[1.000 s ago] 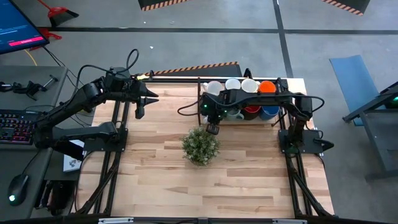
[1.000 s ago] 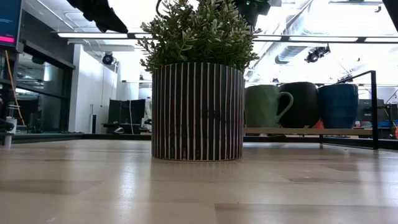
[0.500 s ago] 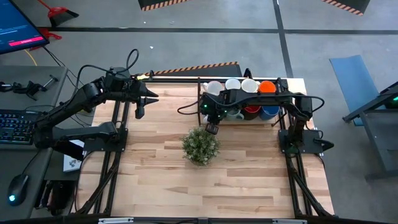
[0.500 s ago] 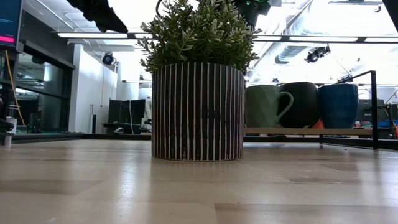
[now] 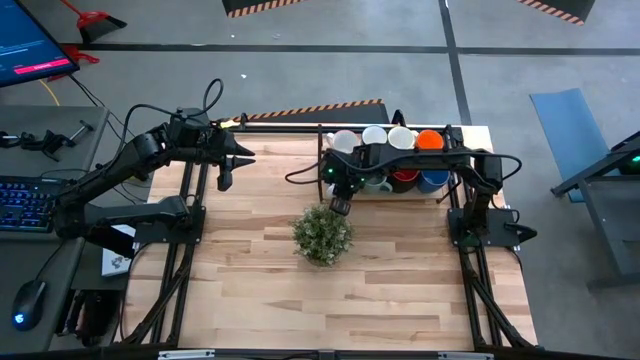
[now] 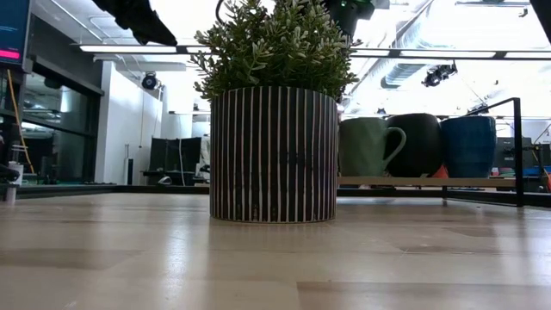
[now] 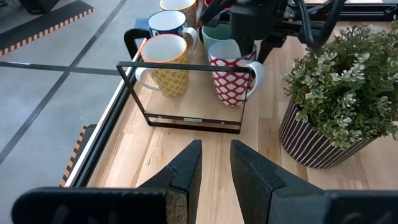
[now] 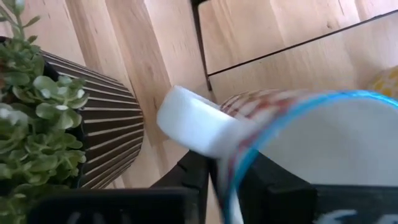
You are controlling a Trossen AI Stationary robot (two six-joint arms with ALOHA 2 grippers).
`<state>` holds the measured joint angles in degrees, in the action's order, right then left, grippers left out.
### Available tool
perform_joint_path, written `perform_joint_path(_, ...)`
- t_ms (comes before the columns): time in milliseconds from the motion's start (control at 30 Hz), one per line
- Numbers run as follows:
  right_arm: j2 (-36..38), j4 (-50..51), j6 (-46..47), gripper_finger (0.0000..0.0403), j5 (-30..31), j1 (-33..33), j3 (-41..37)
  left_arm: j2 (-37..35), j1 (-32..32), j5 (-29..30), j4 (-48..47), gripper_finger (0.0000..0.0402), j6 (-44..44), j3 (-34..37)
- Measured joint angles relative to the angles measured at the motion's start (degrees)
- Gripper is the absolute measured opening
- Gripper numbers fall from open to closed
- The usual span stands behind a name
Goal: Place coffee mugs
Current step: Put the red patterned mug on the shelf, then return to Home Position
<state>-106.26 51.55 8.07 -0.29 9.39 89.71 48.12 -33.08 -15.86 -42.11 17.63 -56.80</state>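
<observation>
- The red-patterned mug (image 7: 233,74) with the blue rim stands on the rack (image 7: 186,93) at the table's (image 5: 400,290) far edge, at the near-left corner of the group of mugs (image 5: 390,160), close to the potted plant (image 5: 322,235).
- Its rim is straddled by the right hand (image 5: 342,205), one finger inside and one outside; the fingers look only slightly apart, and whether the rim is pinched cannot be told.
- The fingers should be parted fully, then lifted straight up so the mug is not tipped.
- The plant should be avoided on withdrawal.
- The left hand (image 7: 214,171) waits over the table's left side, part open and empty.
</observation>
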Motion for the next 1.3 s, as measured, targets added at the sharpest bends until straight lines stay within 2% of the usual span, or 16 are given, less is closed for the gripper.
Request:
perform_joint_path(233, 0.07, -0.04, 1.06, 0.0085, 1.30, 0.00, 0.04, 0.00, 0.02, 0.00, 0.00, 0.0076, 0.02, 0.00)
perform_joint_path(467, 0.06, 0.20, 0.95, 0.0097, 0.75, 0.00, 2.59, 0.00, 0.01, 0.00, 0.00, 0.0076, -0.02, 0.00)
perform_joint_path(833, 0.07, 15.84, 3.17, 0.0097, 0.97, -0.81, 13.17, 0.00, 0.01, 0.00, -0.02, 0.0076, -0.04, 0.00)
perform_joint_path(1067, 0.07, 24.22, 5.21, 0.0097, 1.30, -0.81, 25.58, 0.00, 0.02, 0.40, -0.02, 0.0076, -0.04, 0.00)
perform_joint_path(1300, 0.07, 27.58, 3.35, 0.0097, 1.37, -1.64, 33.36, 0.00, 0.02, 2.14, -0.08, 0.0076, -2.49, 0.00)
